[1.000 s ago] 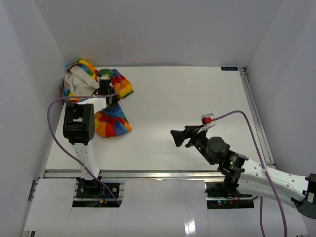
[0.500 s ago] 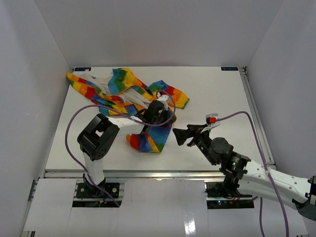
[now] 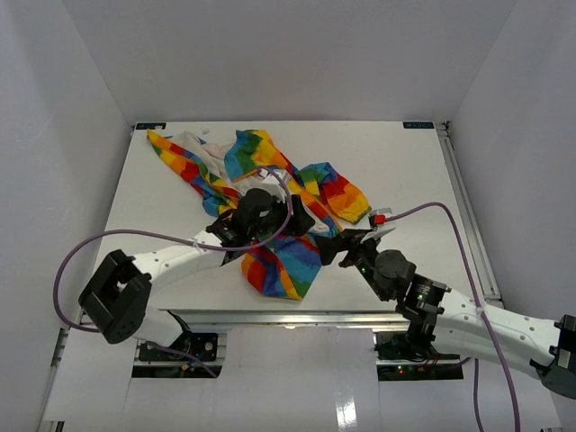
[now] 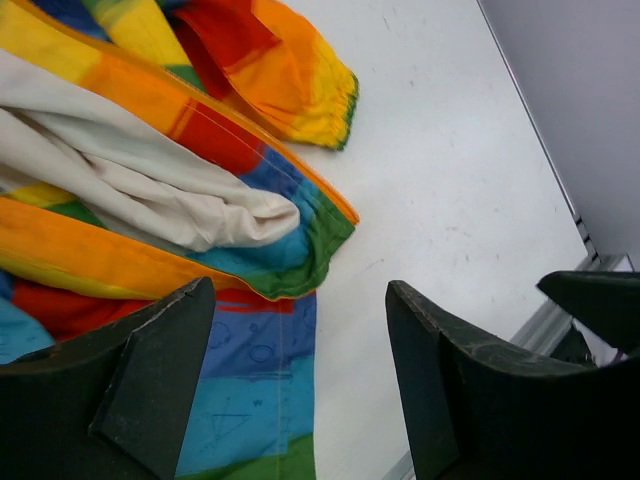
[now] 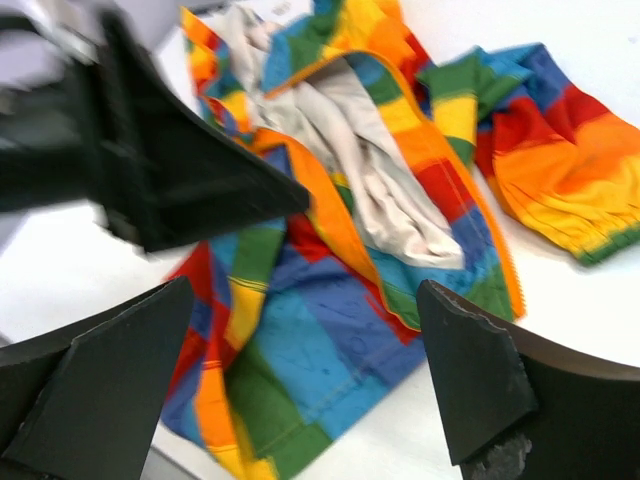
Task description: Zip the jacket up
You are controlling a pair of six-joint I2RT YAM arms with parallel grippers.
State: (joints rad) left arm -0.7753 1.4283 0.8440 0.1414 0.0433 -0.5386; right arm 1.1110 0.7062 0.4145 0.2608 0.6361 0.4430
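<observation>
Top external view: the jacket (image 3: 281, 261) is lying crumpled and unzipped on the worktop (image 3: 405, 171), stretching from the far left toward the near middle, with its white lining showing between the parted front edges.
Left pincer (image 3: 301, 221): it is hovering over the jacket's near right part, jaws spread wide and gripping nothing; the left wrist view is showing a hem corner (image 4: 318, 245) just beyond its fingers (image 4: 160, 370).
Right pincer (image 3: 335, 248): it is reaching in from the near right, jaws also wide and empty, close beside the left pincer and just off the fabric's right edge.
Sleeve (image 3: 340, 191): it is lying out to the right, past both pincers, with its cuff resting on bare worktop.
Front edge (image 5: 335, 225): an orange strip is running along the opening; the zipper slider is not showing clearly enough to pick out.
Why placed so: both pincers are probably gathering at the bottom of the opening because zipping has to start at the hem, where the two halves must first be brought together; the wide jaws suggest a grasp is being prepared.
Containers: none are appearing in any view; only the worktop is carrying the jacket.
</observation>
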